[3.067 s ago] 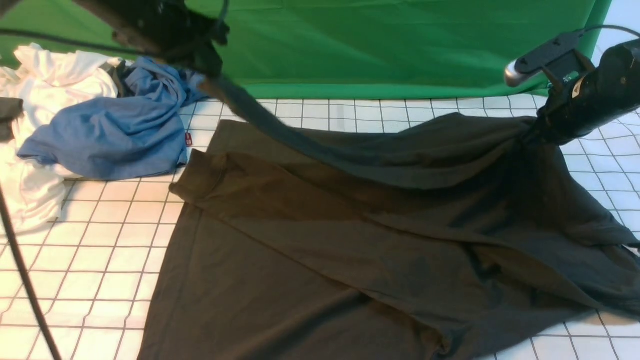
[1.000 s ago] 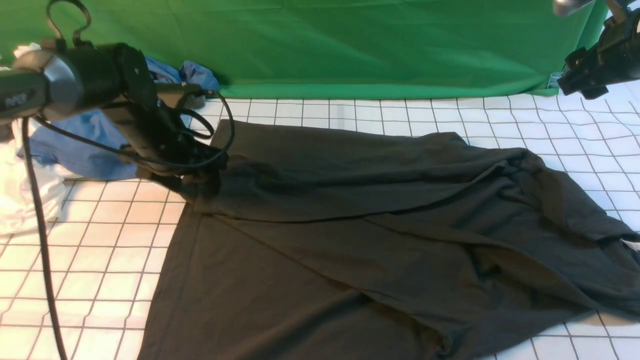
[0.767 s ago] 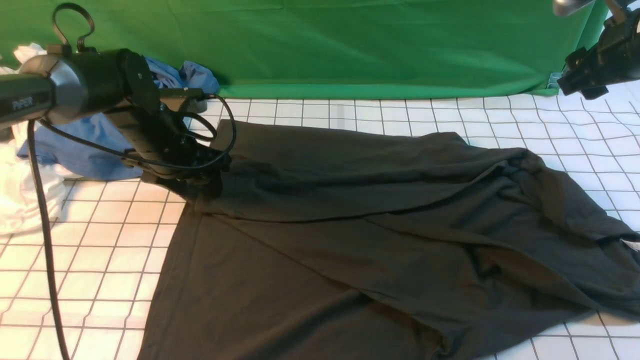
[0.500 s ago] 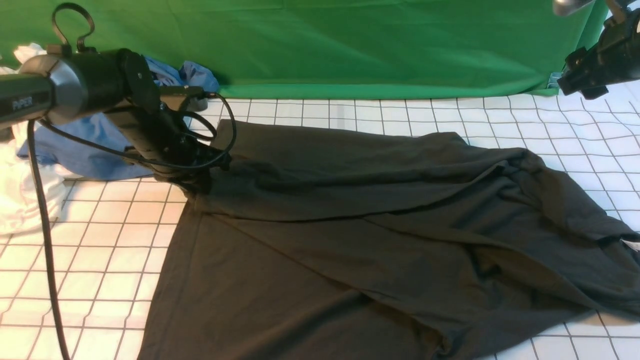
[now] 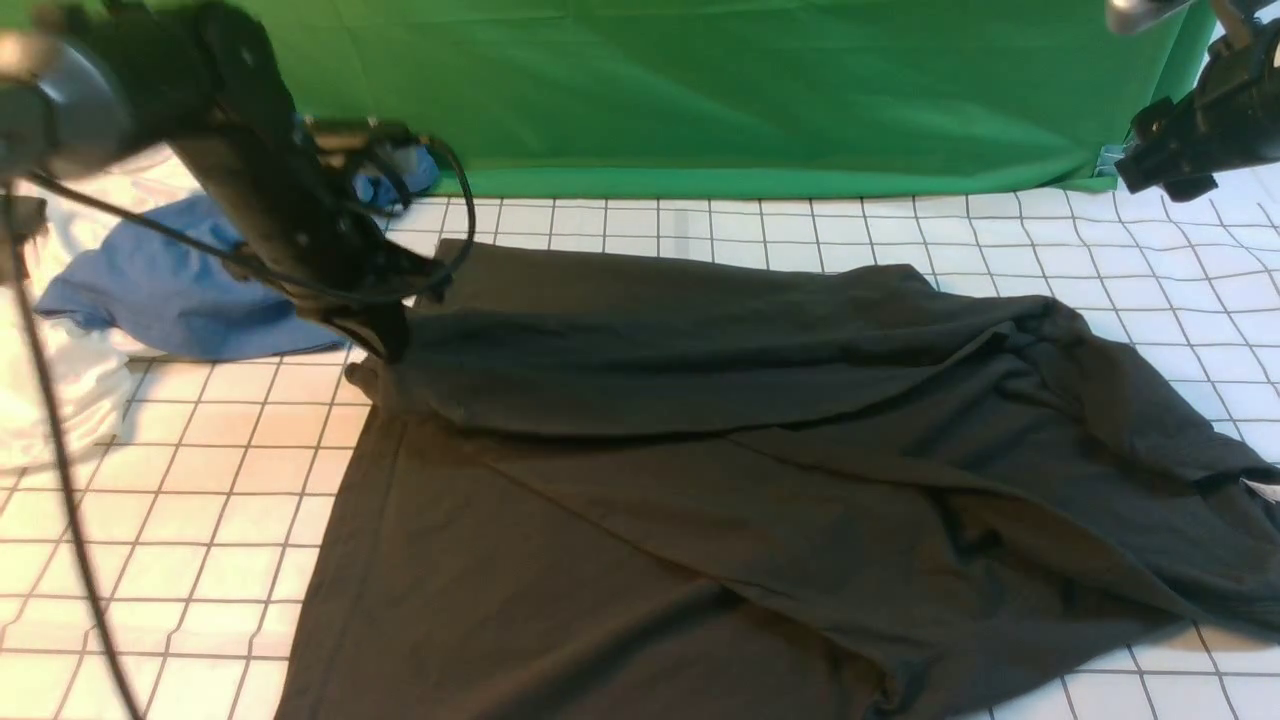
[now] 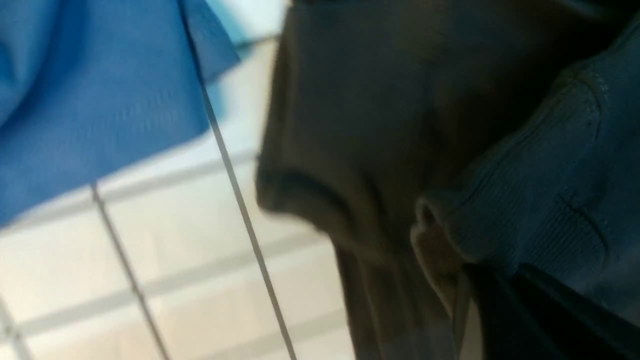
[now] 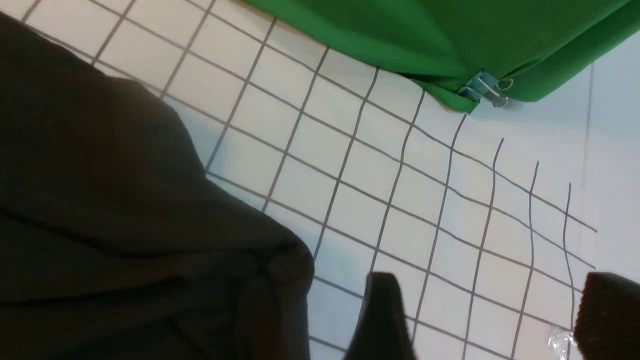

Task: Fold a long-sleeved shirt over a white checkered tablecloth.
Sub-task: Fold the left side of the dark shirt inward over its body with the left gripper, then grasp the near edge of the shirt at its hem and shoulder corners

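I hold the left gripper [image 5: 388,335] clamped shut on the cuff at the left edge of the shirt [image 5: 700,450], lifting it slightly, I judge, to carry that layer across. The shirt lies spread on the tablecloth [image 5: 200,480]. The right gripper [image 7: 492,290] hangs wide open and empty above the shirt's far right; no container is in view.

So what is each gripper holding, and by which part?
Left gripper is shut on the shirt's sleeve end, at the ribbed cuff. Right gripper is open, holding nothing.
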Robot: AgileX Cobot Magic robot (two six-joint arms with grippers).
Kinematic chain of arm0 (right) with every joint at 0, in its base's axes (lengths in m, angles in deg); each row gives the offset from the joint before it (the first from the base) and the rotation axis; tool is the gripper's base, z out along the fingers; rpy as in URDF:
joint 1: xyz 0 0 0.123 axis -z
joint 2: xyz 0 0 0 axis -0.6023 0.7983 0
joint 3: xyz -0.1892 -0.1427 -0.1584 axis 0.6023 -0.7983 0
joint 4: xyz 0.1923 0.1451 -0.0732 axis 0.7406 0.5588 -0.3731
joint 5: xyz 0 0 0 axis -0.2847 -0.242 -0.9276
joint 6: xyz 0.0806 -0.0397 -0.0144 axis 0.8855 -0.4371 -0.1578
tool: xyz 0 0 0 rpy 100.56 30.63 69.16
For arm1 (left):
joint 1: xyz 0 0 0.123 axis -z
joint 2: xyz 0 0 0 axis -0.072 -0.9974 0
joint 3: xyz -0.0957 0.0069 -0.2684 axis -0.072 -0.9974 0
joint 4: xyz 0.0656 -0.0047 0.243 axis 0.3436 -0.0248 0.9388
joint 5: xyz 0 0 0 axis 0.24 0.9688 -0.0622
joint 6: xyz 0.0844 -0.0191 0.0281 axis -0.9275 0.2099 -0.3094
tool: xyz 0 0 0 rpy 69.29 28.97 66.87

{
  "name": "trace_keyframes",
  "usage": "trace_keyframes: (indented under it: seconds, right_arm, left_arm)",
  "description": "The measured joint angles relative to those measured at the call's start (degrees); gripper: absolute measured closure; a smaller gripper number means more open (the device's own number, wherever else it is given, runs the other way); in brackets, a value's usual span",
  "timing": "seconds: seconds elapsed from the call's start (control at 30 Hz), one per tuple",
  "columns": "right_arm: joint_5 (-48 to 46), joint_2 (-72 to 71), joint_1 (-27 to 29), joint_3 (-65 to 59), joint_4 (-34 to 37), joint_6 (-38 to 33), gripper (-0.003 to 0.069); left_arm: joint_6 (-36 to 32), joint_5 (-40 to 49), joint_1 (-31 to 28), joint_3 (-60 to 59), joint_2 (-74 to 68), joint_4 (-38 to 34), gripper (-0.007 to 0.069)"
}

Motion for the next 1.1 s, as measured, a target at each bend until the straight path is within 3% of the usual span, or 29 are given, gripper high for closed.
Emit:
trace_keyframes:
  seconds: [0.17, 0.47, 0.5, 0.67, 0.7, 0.77, 0.87, 0.97, 1.1]
  right_arm:
    - [-0.3, 0.0, 0.0, 0.0, 0.0, 0.0, 0.0142]
    - [-2.4, -0.1, 0.0, 0.0, 0.0, -1.5, 0.0141]
    - [-3.0, -0.2, 0.0, 0.0, 0.0, -2.2, 0.0141]
    - [-6.8, -3.8, -0.1, 0.0, 0.0, -6.0, 0.0141]
    - [-7.0, -4.0, -0.1, 0.0, 0.0, -6.2, 0.0141]
    - [-10.2, -6.8, -0.7, 0.0, 0.0, -7.0, 0.0141]
    - [-14.7, -10.0, -2.5, 0.0, -0.1, -7.5, 0.0141]
    - [-17.9, -11.9, -4.6, 0.0, -0.1, -7.5, 0.0141]
    - [-22.0, -16.1, -8.8, 0.0, 0.0, -7.5, 0.0141]
  left_arm:
    - [0.2, -0.3, 0.0, -4.8, 4.9, 0.8, 0.0656]
    - [2.5, -10.3, 0.0, -13.8, 3.9, 5.3, 0.0631]
    - [2.4, -10.9, 0.0, -13.9, 3.8, 5.5, 0.0611]
    - [0.9, -7.5, 0.0, -10.9, 5.1, 6.1, 0.0372]
    - [0.9, -7.2, 0.0, -10.4, 5.4, 6.1, 0.0361]
    - [0.8, -2.0, 0.6, -7.9, 8.5, 6.5, 0.0235]
    - [1.0, 2.2, 3.7, -7.8, 12.9, 7.8, 0.0180]
    - [1.0, 3.1, 8.4, -10.2, 16.1, 7.8, 0.0186]
    - [1.0, 4.6, 20.3, -19.4, 20.2, 7.7, 0.0219]
